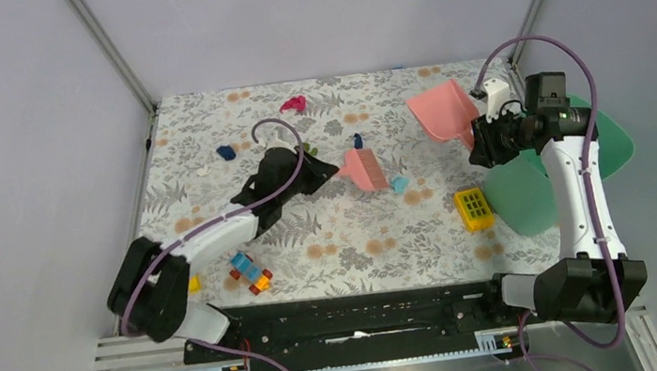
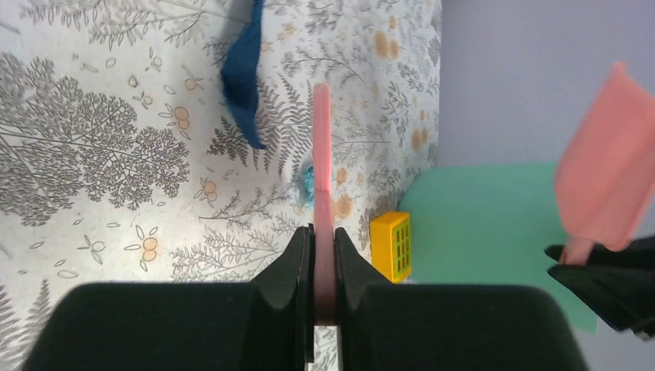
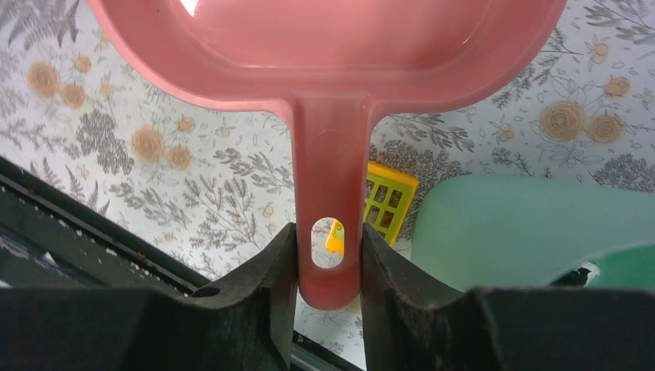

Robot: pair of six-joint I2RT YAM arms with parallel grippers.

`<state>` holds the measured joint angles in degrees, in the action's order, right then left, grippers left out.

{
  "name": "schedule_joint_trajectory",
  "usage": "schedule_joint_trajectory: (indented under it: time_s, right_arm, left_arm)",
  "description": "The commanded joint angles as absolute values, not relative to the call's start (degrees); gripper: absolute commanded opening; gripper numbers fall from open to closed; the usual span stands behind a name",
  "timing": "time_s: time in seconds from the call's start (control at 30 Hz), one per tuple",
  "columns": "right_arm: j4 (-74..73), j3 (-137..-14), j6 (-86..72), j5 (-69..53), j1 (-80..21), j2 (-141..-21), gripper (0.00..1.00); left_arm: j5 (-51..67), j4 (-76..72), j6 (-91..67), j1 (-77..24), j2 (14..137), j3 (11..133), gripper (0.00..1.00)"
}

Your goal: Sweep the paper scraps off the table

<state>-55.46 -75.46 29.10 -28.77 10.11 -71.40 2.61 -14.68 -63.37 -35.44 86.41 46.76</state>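
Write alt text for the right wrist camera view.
The right gripper clamps the handle of a pink dustpan, whose scoop fills the top of the frame, with the fern-and-flower table beyond it. Behind the handle sit a yellow grid-topped block and the side of a teal bin.

My left claw (image 2: 323, 243) holds the brush (image 1: 363, 170) near the middle of the desk (image 1: 341, 241); my right claw (image 3: 328, 259) holds the dustpan (image 1: 441, 112) at the far right. Of the paper scraps (image 1: 398, 183), one lies just right of the brush, one just behind it, others far left. The grid block (image 1: 473, 208) sits before the dustpan, beside the bin (image 1: 520, 195); the toy bricks (image 1: 250, 273) lie near left.
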Motion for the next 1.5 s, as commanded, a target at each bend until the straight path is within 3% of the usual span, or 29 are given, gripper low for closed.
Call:
schedule_joint_trajectory:
  time_s: [0.0, 0.17, 0.37, 0.7, 0.93, 1.2, 1.47]
  right_arm:
    - [-61.9, -79.0, 35.9, -28.5, 6.9, -71.2, 0.0]
    - [-66.9, -78.3, 42.1, -23.0, 4.6, -71.2, 0.0]
    - [-71.6, -72.4, 47.0, -13.2, 0.9, -71.6, 0.0]
    - [-73.7, -62.8, 48.4, -0.6, -2.4, -73.1, 0.0]
    - [-71.4, -63.7, 44.5, 3.8, -5.6, -77.9, 0.0]
    - [-67.3, -64.9, 39.6, 8.1, -13.5, -85.4, 0.0]
    - [-63.5, -66.6, 36.4, 7.9, -15.9, -92.1, 0.0]
  left_arm:
    - [2.4, -4.4, -52.2, -35.6, 76.8, 51.6, 0.0]
    - [-3.3, 12.8, -40.5, -35.5, 72.7, 62.8, 0.0]
    - [-7.4, 24.5, -27.2, -35.6, 80.4, 76.1, 0.0]
    - [4.9, 28.7, -19.6, -35.9, 101.4, 94.9, 0.0]
    - [8.9, 36.4, -18.0, -39.6, 115.7, 112.6, 0.0]
    - [7.6, 38.6, -18.5, -41.6, 120.8, 115.8, 0.0]
    - [20.4, 37.6, -20.8, -42.7, 120.7, 113.7, 0.0]
